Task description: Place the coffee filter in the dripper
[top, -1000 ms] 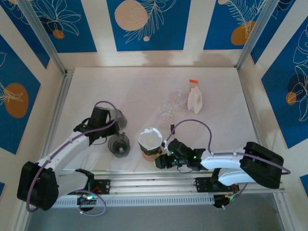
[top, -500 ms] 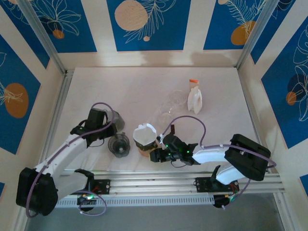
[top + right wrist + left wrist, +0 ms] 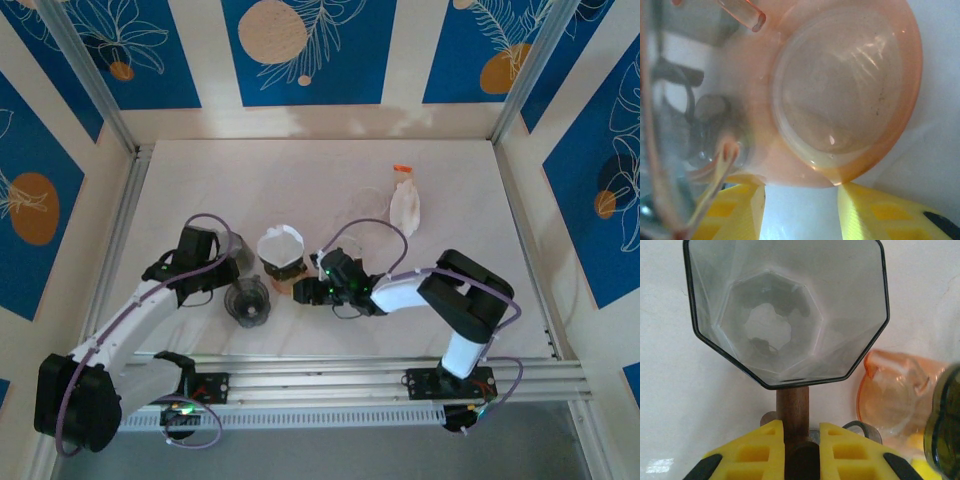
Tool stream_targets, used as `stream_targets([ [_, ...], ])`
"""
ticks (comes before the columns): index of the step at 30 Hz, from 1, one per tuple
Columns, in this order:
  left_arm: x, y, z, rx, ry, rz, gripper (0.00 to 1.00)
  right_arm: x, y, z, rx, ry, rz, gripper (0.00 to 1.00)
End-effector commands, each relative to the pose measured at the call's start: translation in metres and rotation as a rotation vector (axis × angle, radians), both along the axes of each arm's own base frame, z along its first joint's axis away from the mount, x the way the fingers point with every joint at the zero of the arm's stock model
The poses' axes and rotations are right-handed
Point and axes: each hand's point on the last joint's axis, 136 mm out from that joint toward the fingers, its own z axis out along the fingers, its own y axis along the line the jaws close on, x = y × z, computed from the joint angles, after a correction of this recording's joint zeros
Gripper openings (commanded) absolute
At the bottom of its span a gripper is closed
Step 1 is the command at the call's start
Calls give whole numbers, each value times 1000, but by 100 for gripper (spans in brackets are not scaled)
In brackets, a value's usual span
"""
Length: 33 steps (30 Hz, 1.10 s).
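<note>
There is a smoky, many-sided cup (image 3: 785, 315), and the left fingers (image 3: 762, 442) are clamped together on its wooden handle (image 3: 792, 407). It is held low over the bench (image 3: 300, 180), on the left side. The one coffee filter (image 3: 280, 245), white and open-topped, sits in a dark dripper on top of an orange glass jug, just right of the cup. The right fingers (image 3: 880, 210) are part open, with their tips against the side of the jug. A white bundle with an orange tip (image 3: 405, 205) stands well apart toward the back right.
</note>
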Motion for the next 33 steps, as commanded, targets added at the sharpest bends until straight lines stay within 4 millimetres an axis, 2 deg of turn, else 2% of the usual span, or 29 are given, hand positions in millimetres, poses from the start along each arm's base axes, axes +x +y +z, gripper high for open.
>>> stream_targets([
  [1,-8,7,-4,-4,40,24,5,39,3,1,-5,-87,-48,43],
  [11,-12,12,-4,-2,49,42,3,91,26,-6,-5,-77,-79,42],
  [18,-8,13,1,-5,41,44,3,112,36,-10,-1,-57,-87,42],
  [24,-4,13,4,-7,33,46,2,104,32,-5,-23,-51,-97,45],
  [33,-2,12,4,-14,34,44,0,67,11,-3,-85,-17,-146,49],
])
